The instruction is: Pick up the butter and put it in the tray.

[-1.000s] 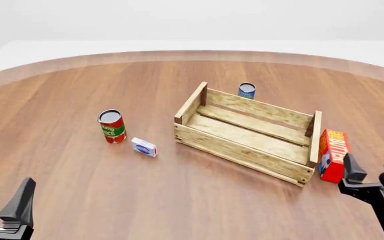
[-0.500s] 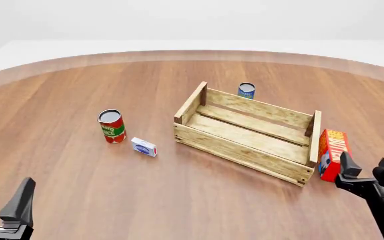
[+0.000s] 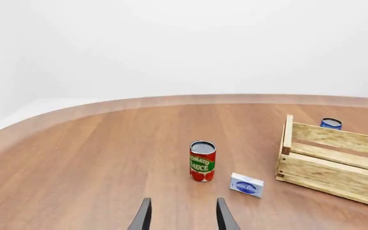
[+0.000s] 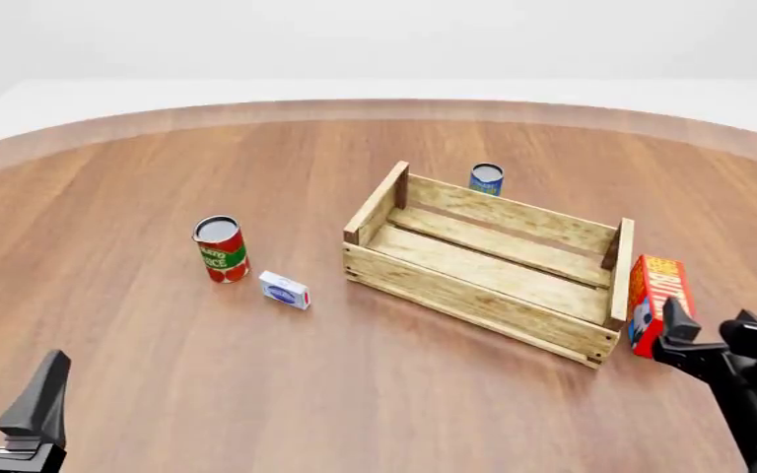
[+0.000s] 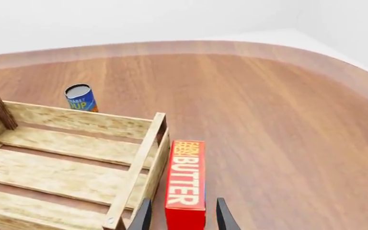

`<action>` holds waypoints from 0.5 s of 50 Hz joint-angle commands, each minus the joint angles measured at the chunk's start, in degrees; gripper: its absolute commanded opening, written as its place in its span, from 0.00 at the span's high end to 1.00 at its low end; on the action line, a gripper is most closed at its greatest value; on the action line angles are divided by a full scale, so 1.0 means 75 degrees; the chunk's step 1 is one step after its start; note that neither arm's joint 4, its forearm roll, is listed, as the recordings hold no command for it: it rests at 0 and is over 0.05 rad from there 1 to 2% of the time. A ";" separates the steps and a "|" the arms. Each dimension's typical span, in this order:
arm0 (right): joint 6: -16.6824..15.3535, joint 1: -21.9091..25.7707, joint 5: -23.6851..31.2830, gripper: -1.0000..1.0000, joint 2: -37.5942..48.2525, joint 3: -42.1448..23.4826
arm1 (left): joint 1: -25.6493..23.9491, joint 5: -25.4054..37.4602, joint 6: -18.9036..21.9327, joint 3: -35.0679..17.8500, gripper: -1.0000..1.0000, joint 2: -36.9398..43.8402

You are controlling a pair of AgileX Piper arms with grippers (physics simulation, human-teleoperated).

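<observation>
- Butter, red rectangular carton (image 4: 654, 301), stands on the table just beside the light wooden slat tray's (image 4: 484, 258) right end.
- Right gripper (image 4: 708, 335): fingers spread, straddling the carton's near end, not clamped.
- Left gripper (image 3: 182, 218): open, nothing held.

Your right gripper (image 4: 713, 340) low at the near right of the table, fingers (image 5: 144, 216) spread and pointing forward, your left gripper (image 4: 4, 392) parked low at the near left, jaws apart, nothing held.

Left of me: tomato sauce can (image 4: 221, 248), small white-blue box (image 4: 284, 291) just right; blue can (image 4: 485, 178) far, on my wooden table (image 4: 155, 177).
</observation>
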 commanded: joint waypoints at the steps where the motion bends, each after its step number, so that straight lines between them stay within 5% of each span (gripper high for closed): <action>1: -0.0063 -0.0012 -0.0345 0.00 0.0632 -0.0162 | 0.0000 0.0000 0.0000 0.0000 0.00 0.0000; 25: -0.0010 -0.0006 -0.0831 0.00 0.1293 -0.0070 | 0.0000 0.0000 0.0000 0.0000 0.00 0.0000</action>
